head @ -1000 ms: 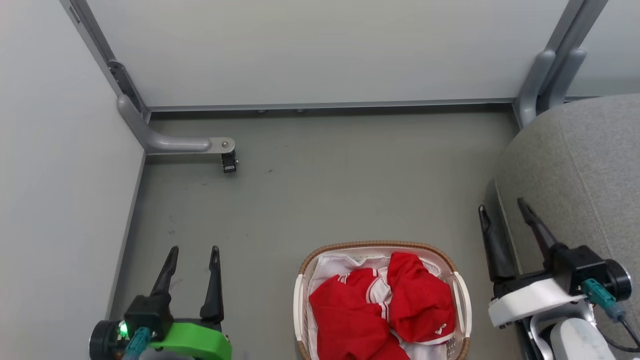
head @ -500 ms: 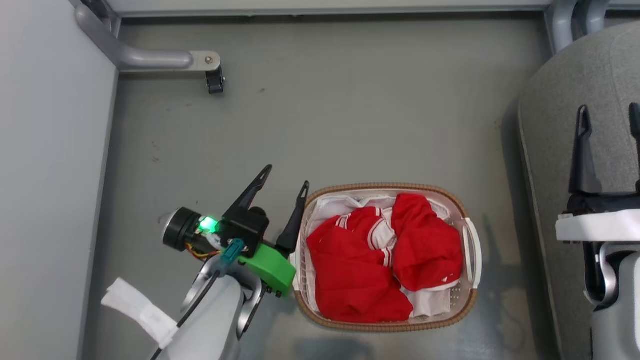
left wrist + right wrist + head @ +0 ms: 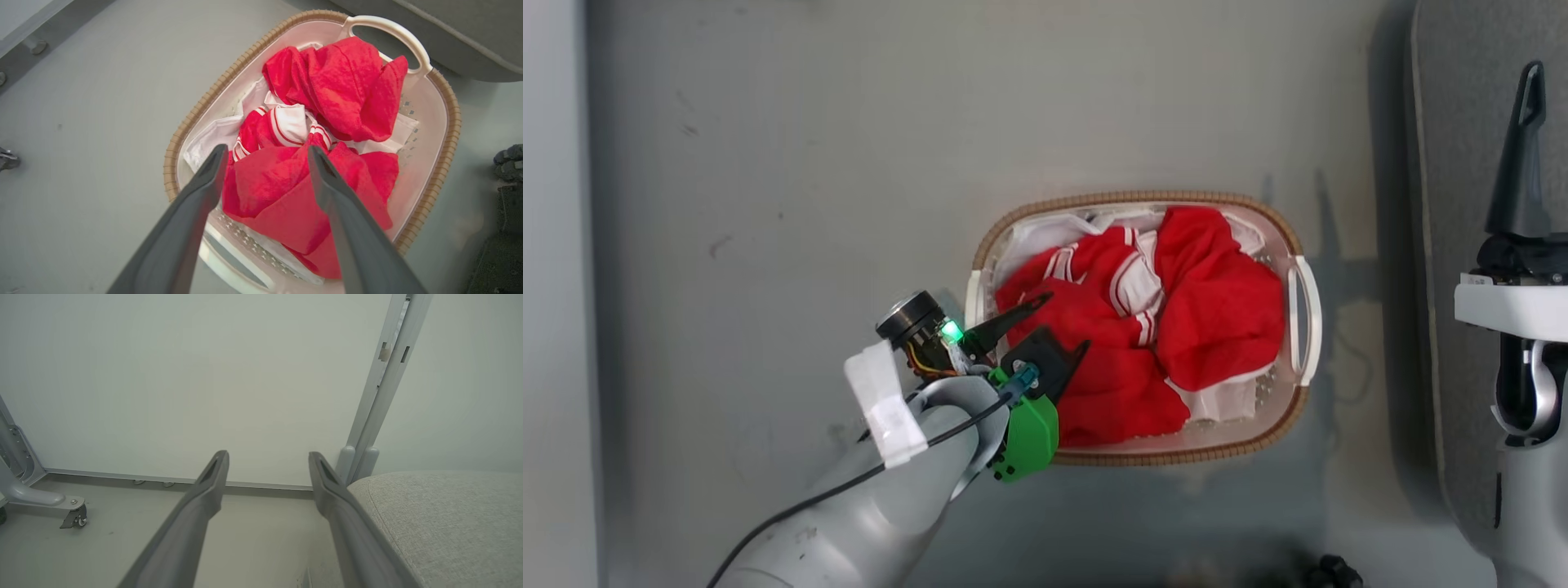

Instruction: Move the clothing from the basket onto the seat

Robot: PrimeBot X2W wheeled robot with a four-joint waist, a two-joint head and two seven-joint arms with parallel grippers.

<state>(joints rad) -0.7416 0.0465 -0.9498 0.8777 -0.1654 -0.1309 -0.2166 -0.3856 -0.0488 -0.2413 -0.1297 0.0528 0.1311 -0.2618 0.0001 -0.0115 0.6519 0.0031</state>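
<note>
The grey floor (image 3: 809, 163) carries the basket (image 3: 1135, 198), with the seat (image 3: 1454, 245) near its handle.

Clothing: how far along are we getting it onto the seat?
Done: nothing; the clothing, both red pieces, lies in the basket. In hand: the left pincer is open with its fingers either side of the near piece, not closed. The right pincer is open by the seat. To do: grip, lift, carry both across.

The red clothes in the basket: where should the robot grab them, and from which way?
Best guess: pinch the raised red fold of the clothing nearest the left gripper, coming down from above. The heap is bunched into ridges that the open jaws can straddle, and the walls of the basket block a sideways approach.
</note>
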